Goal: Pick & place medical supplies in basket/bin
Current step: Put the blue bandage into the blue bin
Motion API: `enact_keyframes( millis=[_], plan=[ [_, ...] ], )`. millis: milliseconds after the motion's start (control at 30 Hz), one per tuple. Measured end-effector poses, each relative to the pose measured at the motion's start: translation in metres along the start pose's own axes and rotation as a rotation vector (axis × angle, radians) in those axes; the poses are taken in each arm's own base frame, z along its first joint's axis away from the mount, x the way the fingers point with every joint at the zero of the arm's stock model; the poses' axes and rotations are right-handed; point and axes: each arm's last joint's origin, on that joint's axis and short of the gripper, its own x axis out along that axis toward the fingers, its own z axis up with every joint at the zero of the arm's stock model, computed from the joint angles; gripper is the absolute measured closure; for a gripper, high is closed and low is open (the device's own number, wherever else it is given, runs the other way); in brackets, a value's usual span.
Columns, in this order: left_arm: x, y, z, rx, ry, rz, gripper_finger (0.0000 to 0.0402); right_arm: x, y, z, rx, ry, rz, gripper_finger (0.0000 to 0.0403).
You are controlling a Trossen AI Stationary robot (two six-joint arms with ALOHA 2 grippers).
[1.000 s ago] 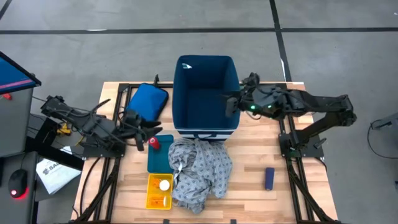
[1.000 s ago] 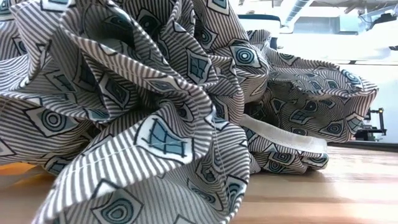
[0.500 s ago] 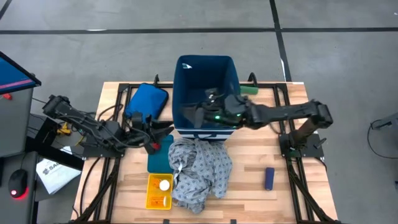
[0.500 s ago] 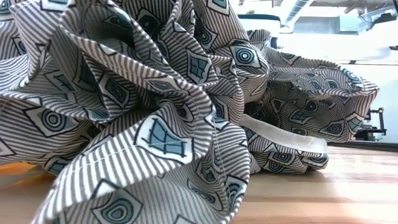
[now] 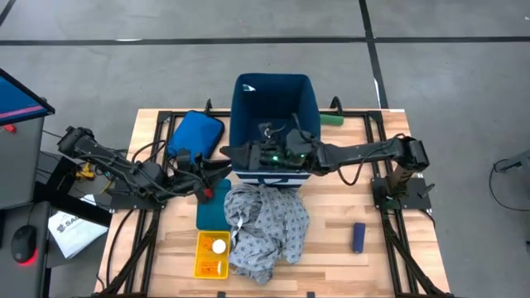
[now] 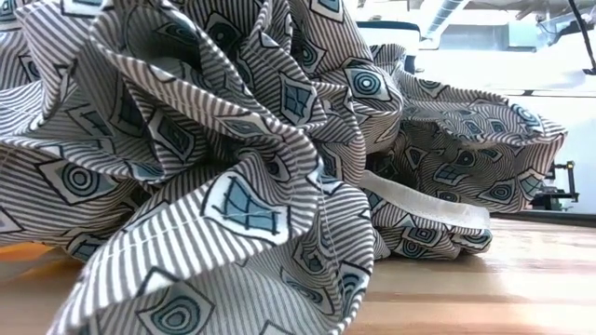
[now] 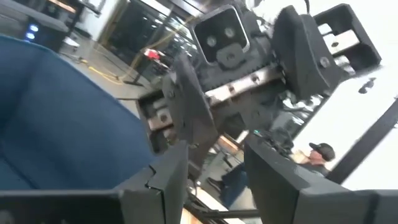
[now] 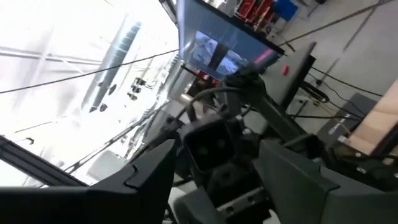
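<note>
the right tool [image 5: 242, 152] reaches across the navy bin [image 5: 273, 93], low by its front wall, fingers apart and empty. facing it, the left tool [image 5: 217, 169] hovers fingers apart by the bin's left side. the grey gown [image 5: 265, 225] lies heaped on the bench [image 5: 331, 248], just before the bin.

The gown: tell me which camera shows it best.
The high view: the whole gown shows, crumpled on the table in front of the navy bin. The low view sees only its striped folds close up; neither wrist view shows it.
</note>
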Motion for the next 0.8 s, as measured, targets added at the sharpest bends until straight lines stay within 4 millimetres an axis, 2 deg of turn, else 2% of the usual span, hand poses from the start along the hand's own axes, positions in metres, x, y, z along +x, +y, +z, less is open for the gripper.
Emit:
enact_keyframes(
  millis=[400, 567, 700, 800],
  plan=[
    [0.0023, 0.0024, 0.0012, 0.001, -0.010, 0.017, 0.0247, 0.0001, -0.0003, 0.0007, -0.001, -0.027, -0.011, 0.0175],
    [0.0027, 0.0023, -0.0001, 0.005, -0.003, 0.012, 0.0236, 0.0001, 0.0001, 0.0024, -0.052, -0.060, -0.018, 0.0176],
    [0.0027, 0.0040, -0.0028, 0.030, 0.013, 0.033, 0.0234, -0.0011, 0.0082, 0.0061, -0.065, -0.099, 0.051, 0.0187],
    [0.0027, 0.0043, -0.0033, 0.035, 0.017, 0.036, 0.0237, -0.0006, 0.0037, 0.0029, -0.077, -0.067, 0.007, 0.0198]
  ],
)
